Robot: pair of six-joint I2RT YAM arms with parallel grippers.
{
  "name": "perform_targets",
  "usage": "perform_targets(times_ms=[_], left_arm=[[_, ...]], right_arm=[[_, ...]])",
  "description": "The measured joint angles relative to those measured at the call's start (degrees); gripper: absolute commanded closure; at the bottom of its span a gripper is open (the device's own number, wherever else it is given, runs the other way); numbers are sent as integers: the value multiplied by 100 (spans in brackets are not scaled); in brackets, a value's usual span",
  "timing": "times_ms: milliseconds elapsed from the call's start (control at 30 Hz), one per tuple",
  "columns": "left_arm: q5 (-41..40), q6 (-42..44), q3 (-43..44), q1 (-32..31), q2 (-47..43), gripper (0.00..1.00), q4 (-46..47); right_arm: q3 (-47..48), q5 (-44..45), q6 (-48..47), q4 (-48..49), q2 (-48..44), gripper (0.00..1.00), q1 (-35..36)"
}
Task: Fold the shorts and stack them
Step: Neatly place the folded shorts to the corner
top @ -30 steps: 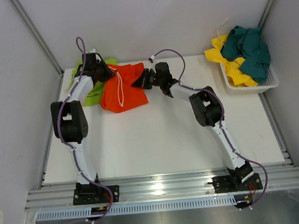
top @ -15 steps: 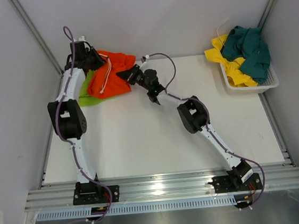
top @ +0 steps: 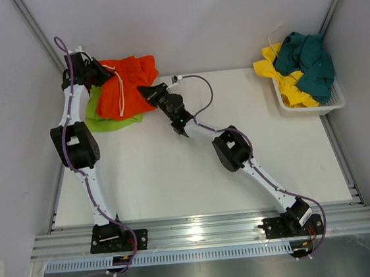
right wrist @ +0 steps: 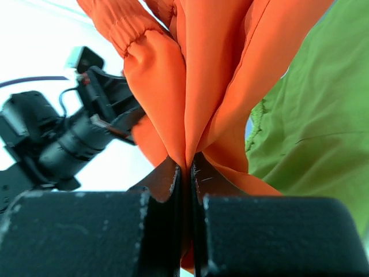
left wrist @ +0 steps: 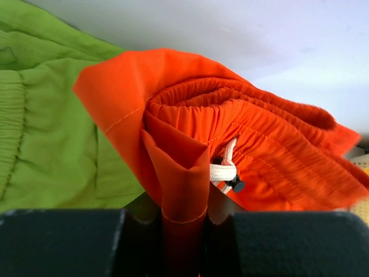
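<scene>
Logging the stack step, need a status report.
Left tool and right tool both shut on orange shorts. Cloth bunched over lime green shorts. Nothing seen in the way.

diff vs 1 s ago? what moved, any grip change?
The left claw and right claw carried the orange shorts toward the far-left corner, over the lime green shorts; the right arm stretched out further. No grip change: both stay shut on the orange cloth. The green pair and the basket with yellow shorts and teal shorts stayed put.
</scene>
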Motion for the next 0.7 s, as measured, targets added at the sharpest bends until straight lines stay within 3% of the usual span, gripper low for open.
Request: perform_targets(times_ms=[67, 133, 167, 233, 267, 467, 600, 700], left_arm=[[66, -13, 87, 63, 118, 100, 20], [98, -55, 164, 96, 238, 100, 59], [116, -63, 216, 103, 308, 100, 81], [116, -87, 304, 107, 428, 100, 105], [116, -94, 393, 116, 511, 100, 111], [72, -105, 562, 249, 789, 100, 302], [68, -160, 765, 391, 1010, 99, 579], [61, -157, 1069, 466, 1237, 88, 636]], right_arm=[[120, 225, 76, 4, 81, 99, 83], [179, 413, 177, 9, 157, 89, 153], [190, 501, 229, 11, 208, 74, 179], [280, 675, 328, 11, 337, 54, 201], [293, 741, 339, 9, 389, 34, 199], [310, 901, 286, -37, 466, 20, 96], [234, 817, 203, 17, 450, 18, -11], [-168, 719, 153, 92, 341, 16, -68]])
